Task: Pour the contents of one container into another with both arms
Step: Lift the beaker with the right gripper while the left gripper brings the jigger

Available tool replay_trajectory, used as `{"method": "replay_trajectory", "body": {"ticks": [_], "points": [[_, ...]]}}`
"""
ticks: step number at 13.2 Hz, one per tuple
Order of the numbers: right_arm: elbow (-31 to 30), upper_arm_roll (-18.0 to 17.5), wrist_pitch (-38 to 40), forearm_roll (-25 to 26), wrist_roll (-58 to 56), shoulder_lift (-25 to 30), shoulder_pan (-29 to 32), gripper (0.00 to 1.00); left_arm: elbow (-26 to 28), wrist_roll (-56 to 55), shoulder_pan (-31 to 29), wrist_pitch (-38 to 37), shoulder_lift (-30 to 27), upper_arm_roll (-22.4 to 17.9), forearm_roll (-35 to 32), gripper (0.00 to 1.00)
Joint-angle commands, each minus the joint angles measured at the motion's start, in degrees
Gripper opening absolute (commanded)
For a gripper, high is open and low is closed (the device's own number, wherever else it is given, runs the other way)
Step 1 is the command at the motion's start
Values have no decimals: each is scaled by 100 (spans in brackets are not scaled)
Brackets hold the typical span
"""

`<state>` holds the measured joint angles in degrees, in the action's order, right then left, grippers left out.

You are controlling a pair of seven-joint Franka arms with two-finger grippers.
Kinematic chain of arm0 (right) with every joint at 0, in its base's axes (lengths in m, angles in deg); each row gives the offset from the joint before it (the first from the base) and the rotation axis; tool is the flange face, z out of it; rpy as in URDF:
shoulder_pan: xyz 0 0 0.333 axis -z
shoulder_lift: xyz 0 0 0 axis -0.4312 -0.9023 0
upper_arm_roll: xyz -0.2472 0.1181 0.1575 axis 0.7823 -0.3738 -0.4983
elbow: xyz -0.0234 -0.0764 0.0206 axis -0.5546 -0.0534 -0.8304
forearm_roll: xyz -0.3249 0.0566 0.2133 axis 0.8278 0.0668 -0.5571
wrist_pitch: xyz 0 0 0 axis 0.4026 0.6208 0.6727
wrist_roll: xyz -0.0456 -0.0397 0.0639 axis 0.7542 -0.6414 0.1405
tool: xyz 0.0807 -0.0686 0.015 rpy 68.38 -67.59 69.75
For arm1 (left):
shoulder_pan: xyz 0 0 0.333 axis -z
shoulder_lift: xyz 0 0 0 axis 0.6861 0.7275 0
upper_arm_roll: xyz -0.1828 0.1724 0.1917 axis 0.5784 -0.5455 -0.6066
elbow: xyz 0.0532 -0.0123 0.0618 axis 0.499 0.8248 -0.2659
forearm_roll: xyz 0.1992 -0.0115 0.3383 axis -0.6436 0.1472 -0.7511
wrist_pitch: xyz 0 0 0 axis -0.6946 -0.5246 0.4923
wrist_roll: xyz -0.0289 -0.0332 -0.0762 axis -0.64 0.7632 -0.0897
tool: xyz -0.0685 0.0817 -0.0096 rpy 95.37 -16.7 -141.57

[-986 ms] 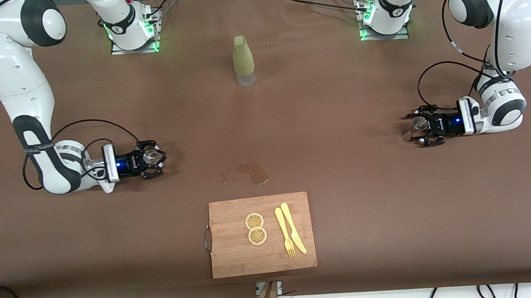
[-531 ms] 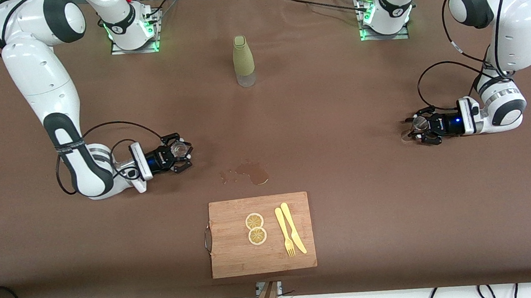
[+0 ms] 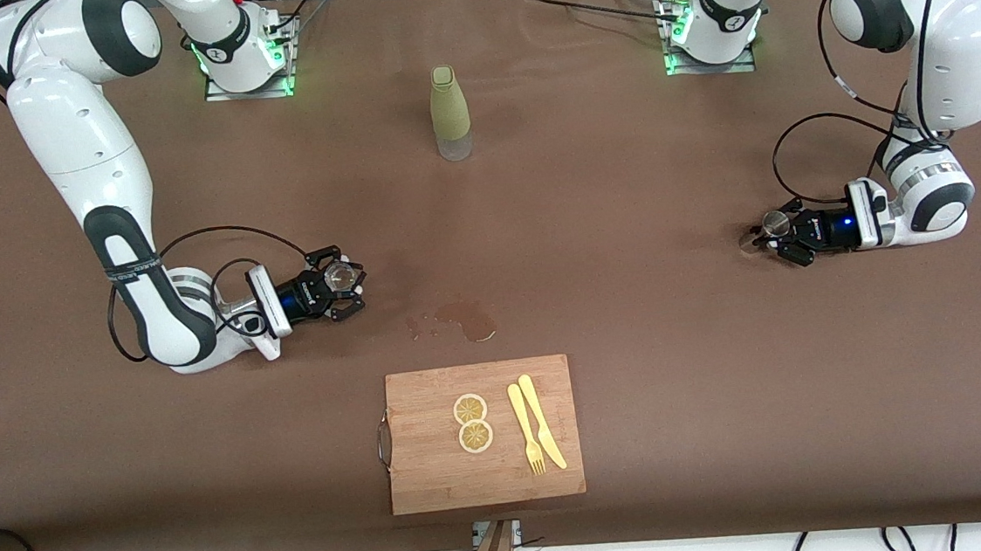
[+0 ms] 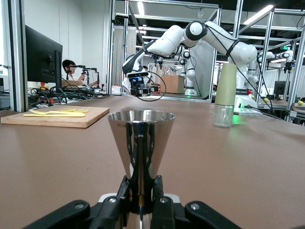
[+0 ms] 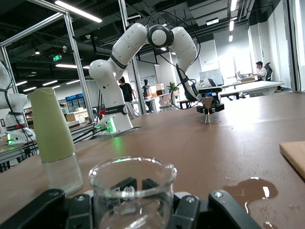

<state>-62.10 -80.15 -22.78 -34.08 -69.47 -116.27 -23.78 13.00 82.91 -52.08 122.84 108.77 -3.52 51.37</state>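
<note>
The right arm reached out from its base over the brown table (image 3: pixel 628 238), and the right gripper (image 3: pixel 340 280) was held well above the cloth toward the right arm's end, its fingers drawn in against a small clear glass beaker (image 3: pixel 339 275) that stood upright between them. In the right wrist view the beaker (image 5: pixel 132 195) filled the foreground, its rim open and round, with the black fingers (image 5: pixel 57 205) pressed to its sides. The left gripper (image 3: pixel 778 231) lay low toward the left arm's end of the table, shut around the narrow waist of a metal jigger (image 3: pixel 772 224); the left wrist view showed the jigger (image 4: pixel 141 143) upright, its polished cone opening upward above the fingers (image 4: pixel 114 200) that pinched its stem. Whether the jigger rested on the cloth or hung just above it could not be told. Between the two grippers, and nearer the front camera than both, a small brown spill (image 3: pixel 463 320) lay wet on the table. Nearer still lay a wooden cutting board (image 3: pixel 437 481) carrying two lemon slices (image 3: pixel 471 422), a yellow fork (image 3: pixel 525 430) and a yellow knife (image 3: pixel 542 422) side by side. Farther from the camera, midway between the two bases, stood an upright bottle (image 3: pixel 450 113) with a pale green sleeve and a clear bottom.
</note>
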Motion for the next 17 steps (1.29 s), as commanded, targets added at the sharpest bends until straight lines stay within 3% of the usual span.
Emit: {"method": "replay_trajectory", "body": {"ticks": [1,7,13,17], "points": [[29,-36,4,-188,219,210,-245,0,-16,1442,76,155,75,-32,54,0],[230,-36,-409,-285,1473,694,-1028,0,10,766,260,409,-337,441,133,0],[1215,-27,-619,-250,3389,677,-1723,0,19,237,813,1542,-487,1452,1440,0],[1383,-36,-1059,-259,3936,677,-1987,0,10,0,1174,2701,-488,2146,2241,0]]}}
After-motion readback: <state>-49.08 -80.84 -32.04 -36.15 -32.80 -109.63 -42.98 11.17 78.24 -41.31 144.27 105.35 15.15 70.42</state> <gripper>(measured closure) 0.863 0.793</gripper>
